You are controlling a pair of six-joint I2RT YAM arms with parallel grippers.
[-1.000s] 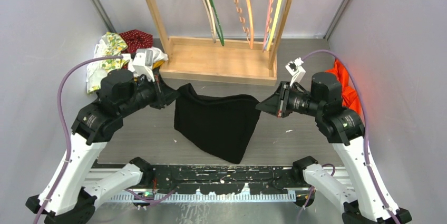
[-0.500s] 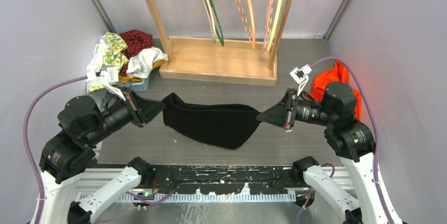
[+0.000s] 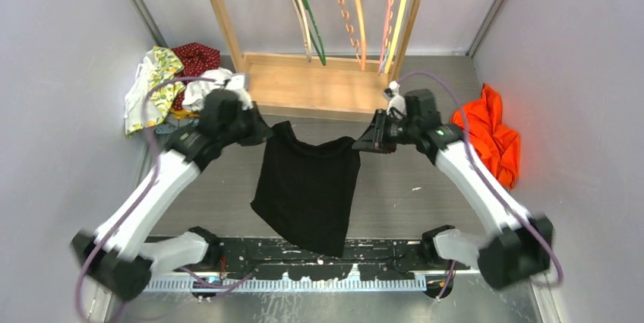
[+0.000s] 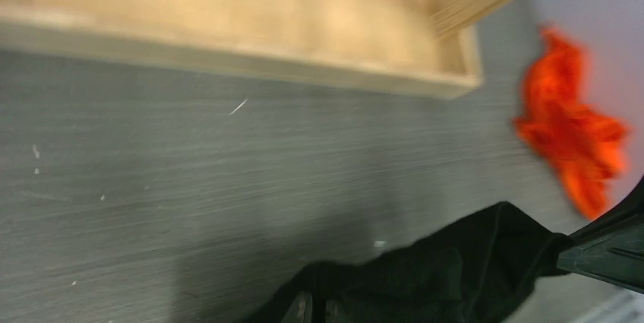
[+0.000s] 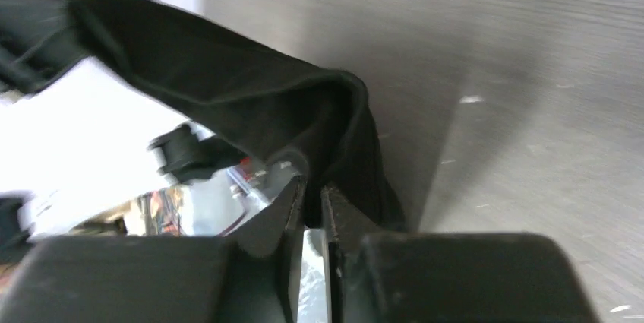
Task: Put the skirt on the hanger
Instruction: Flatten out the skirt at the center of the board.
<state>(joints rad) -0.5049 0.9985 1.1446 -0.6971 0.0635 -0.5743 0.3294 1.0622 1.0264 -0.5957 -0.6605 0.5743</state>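
Both pincers are clamped on the black skirt (image 3: 307, 186). The left gripper (image 3: 262, 134) has one top corner and the right gripper (image 3: 364, 144) has the other, so it's sagging between them just in front of the wooden rack (image 3: 311, 91), with the rest draping toward the arm bases. I'd pull that top edge taut and level on the way down to the table (slack would probably snag the rack's base).

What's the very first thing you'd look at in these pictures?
The big black skirt in the middle, held up between the left gripper and the right gripper, each pinching a top corner. Next, the bright orange cloth lying on the right, and the colourful hangers on the wooden rack at the back.
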